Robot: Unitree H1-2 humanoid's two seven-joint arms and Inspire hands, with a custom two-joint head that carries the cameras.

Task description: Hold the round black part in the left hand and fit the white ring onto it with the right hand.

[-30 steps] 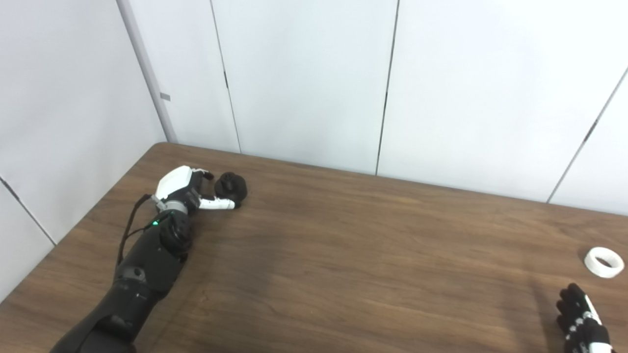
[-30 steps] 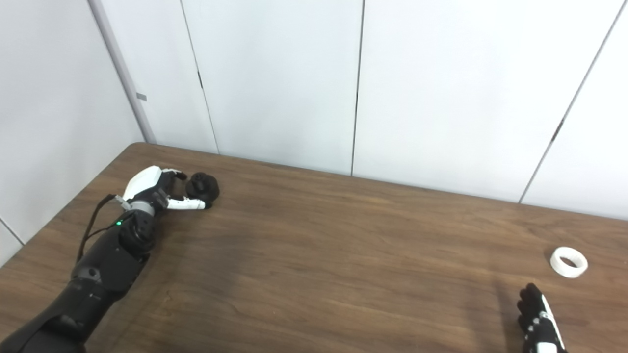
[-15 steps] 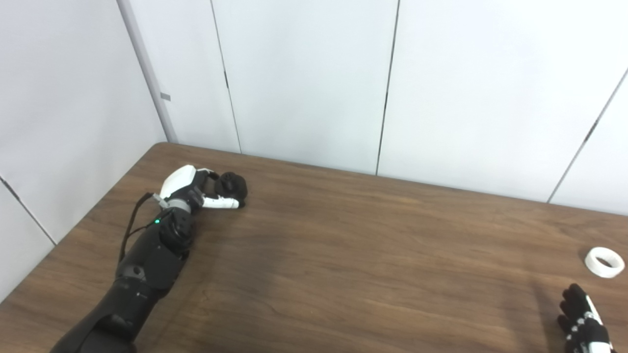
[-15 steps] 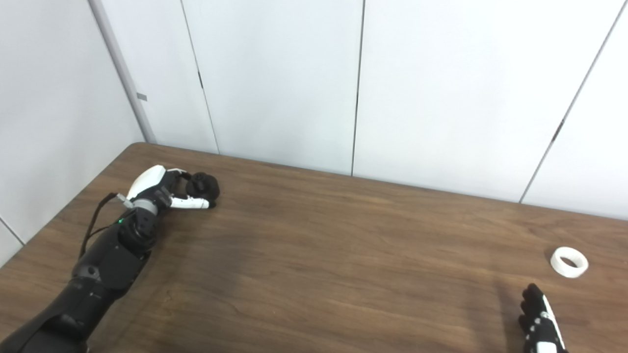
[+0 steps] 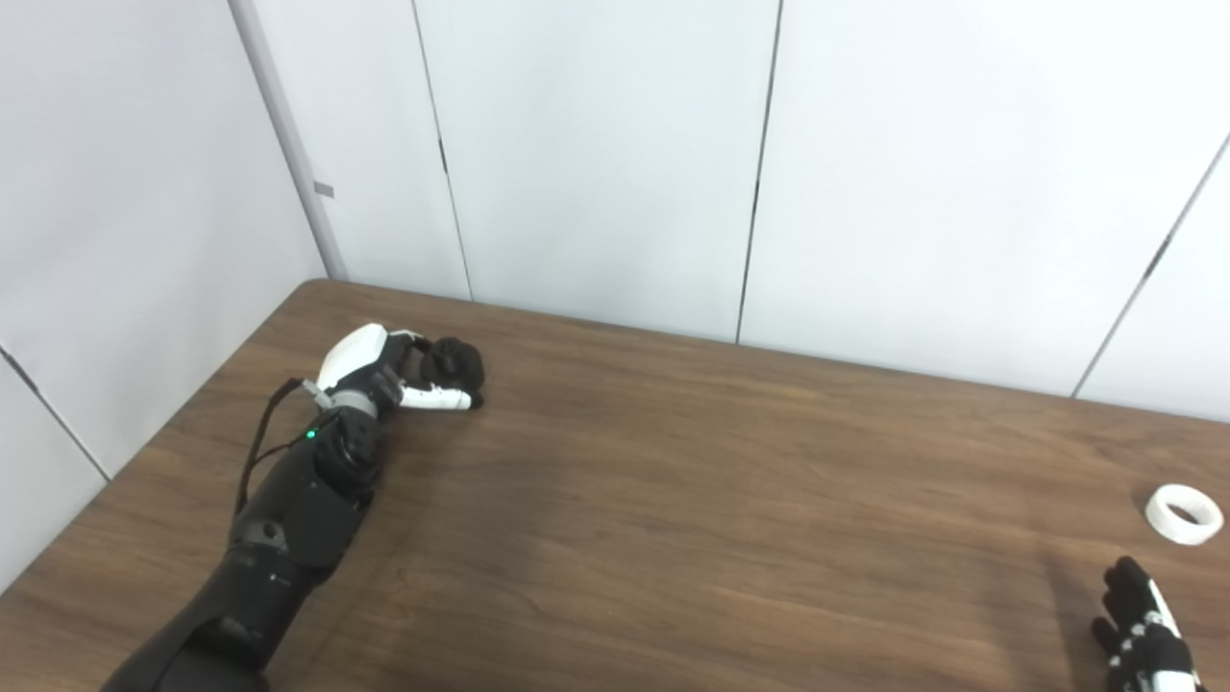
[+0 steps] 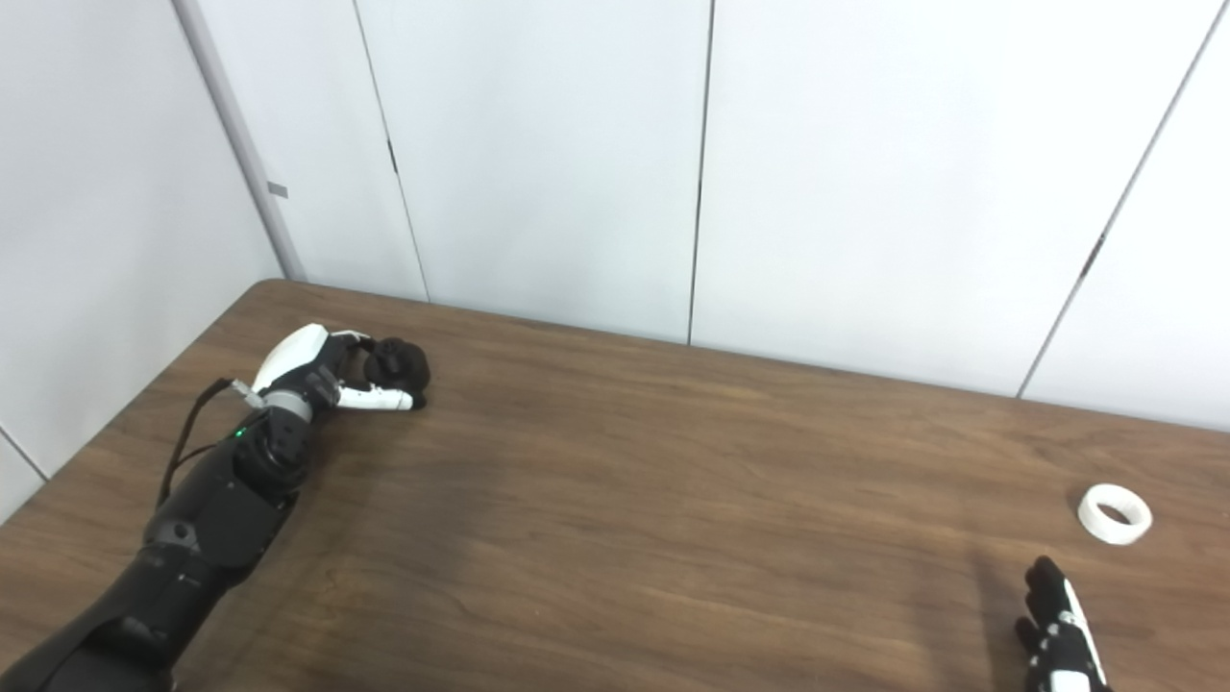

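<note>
My left hand [image 5: 377,374] is far out at the back-left corner of the table [image 5: 673,519], arm stretched flat across the wood. Fingers and thumb wrap the round black part [image 5: 454,363]: thumb along its near side, fingers curled over the far side. Part sits on the table surface, not lifted as far as I can see. So left hand is grasping the black part.

White ring [image 5: 1184,513] lies flat on the table near the right edge, hole facing up, nothing touching it. It is well apart from the black part, the whole table width between them.

My right hand [image 5: 1143,627] only pokes in at the bottom-right corner, near the ring but not touching it, just short of it on the near side. Fingers point up and look spread, nothing held in them; the palm is cut off by the frame edge.

White wall panels [image 5: 596,163] stand behind the table.
</note>
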